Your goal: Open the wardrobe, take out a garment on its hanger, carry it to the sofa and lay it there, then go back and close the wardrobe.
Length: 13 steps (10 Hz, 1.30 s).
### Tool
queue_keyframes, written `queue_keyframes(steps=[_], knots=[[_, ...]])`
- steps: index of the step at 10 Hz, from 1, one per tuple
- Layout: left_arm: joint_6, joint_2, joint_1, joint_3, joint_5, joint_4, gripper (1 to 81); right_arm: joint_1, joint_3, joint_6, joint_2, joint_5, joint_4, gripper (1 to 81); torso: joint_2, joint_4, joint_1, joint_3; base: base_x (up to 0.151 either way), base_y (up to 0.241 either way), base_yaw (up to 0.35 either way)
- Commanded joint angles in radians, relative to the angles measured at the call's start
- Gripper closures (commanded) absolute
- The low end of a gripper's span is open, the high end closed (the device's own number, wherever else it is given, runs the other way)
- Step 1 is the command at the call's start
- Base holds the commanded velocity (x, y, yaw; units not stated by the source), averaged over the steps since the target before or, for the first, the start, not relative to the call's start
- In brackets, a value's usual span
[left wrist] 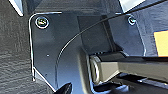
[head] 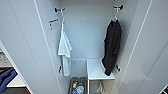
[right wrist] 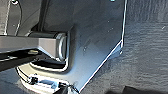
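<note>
The wardrobe (head: 30,50) stands open. A white shirt (head: 64,47) hangs on the left. The black garment (head: 112,47) hangs on the right from its hanger (head: 116,13). It looks soft, light and floppy, so the stiff hanger is the best place to grab. I cannot tell how the fingers are.

Setting: domestic room, bedroom or living area.
Storage: white wardrobe (head: 30,45), doors open, with hooks high on its side walls.
Clothing: black garment (head: 112,47) on white hanger (head: 116,13); white shirt (head: 64,47) hanging opposite.
Furnishing: blue sofa (head: 6,78) beside the wardrobe.
Floor: dark carpet (right wrist: 147,50).
</note>
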Motion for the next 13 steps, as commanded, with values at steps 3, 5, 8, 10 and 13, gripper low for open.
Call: queue_keyframes(steps=[3,5,8,10,13], knots=[[0.008,0.016,-0.037,-0.026,0.048,-0.002,1.0,0.087,0.004,-0.255,0.048,-0.011,0.340,1.0,0.000,0.000,0.000,0.000,0.000,0.000,0.000],[0.008,0.056,-0.037,-0.086,0.048,0.000,1.0,0.102,-0.003,-0.255,0.067,-0.031,0.332,1.0,0.000,0.000,0.000,0.000,0.000,0.000,0.000],[0.005,0.077,-0.037,-0.120,0.047,-0.005,1.0,0.092,-0.031,-0.280,0.085,-0.019,0.317,1.0,0.000,0.000,0.000,0.000,0.000,0.000,0.000],[0.007,0.079,-0.036,-0.117,0.047,-0.005,1.0,0.076,-0.028,-0.282,0.087,-0.015,0.318,1.0,0.000,0.000,0.000,0.000,0.000,0.000,0.000],[0.007,0.079,-0.034,-0.115,0.047,-0.005,1.0,0.072,-0.025,-0.285,0.094,-0.015,0.314,1.0,0.000,0.000,0.000,0.000,0.000,0.000,0.000]])
